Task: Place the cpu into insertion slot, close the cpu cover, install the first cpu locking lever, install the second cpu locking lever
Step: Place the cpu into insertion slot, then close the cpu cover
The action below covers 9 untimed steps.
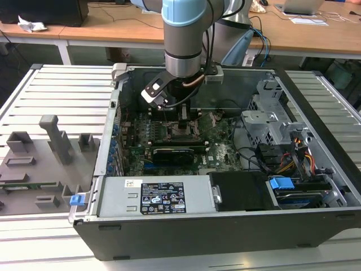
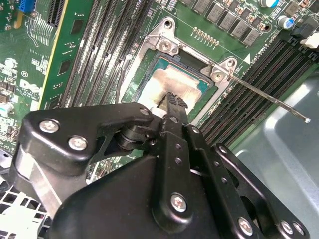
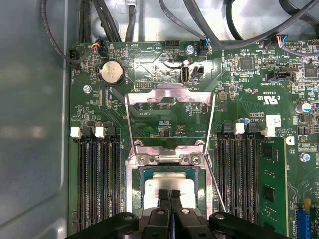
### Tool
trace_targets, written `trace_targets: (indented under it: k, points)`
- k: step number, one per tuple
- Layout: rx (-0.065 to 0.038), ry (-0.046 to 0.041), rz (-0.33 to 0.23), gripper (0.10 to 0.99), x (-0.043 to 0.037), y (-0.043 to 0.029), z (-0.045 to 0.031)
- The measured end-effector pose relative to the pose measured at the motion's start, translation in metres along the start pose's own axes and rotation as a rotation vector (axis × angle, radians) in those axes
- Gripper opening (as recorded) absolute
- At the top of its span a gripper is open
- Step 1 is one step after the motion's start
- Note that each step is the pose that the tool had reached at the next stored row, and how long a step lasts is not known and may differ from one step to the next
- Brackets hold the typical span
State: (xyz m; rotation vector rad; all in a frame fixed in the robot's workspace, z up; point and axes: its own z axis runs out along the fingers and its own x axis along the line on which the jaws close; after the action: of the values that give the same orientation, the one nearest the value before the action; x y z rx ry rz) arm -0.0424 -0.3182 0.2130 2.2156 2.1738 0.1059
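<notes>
Hand (image 3: pixel 168 193) clenched empty, fingertips together over the cpu (image 3: pixel 167 180), which lies flat in the insertion slot (image 3: pixel 133 184) between the memory banks (image 3: pixel 97 184) of the motherboard (image 3: pixel 164 124); light, stiff, likely fragile chip, best held by opposite edges, never its underside.

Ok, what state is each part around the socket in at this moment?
cpu: lying in the insertion slot, top uncovered.
cpu cover: open, tipped up off the slot.
locking lever: unlatched, sticking out free.
gripper: shut, fingertips right over the cpu.
</notes>
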Motion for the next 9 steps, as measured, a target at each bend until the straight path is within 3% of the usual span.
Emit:
trace_targets:
  k: [9]
  points:
    - [0.0,0.0,0.0,0.106,0.0001,0.0002,-0.0026]
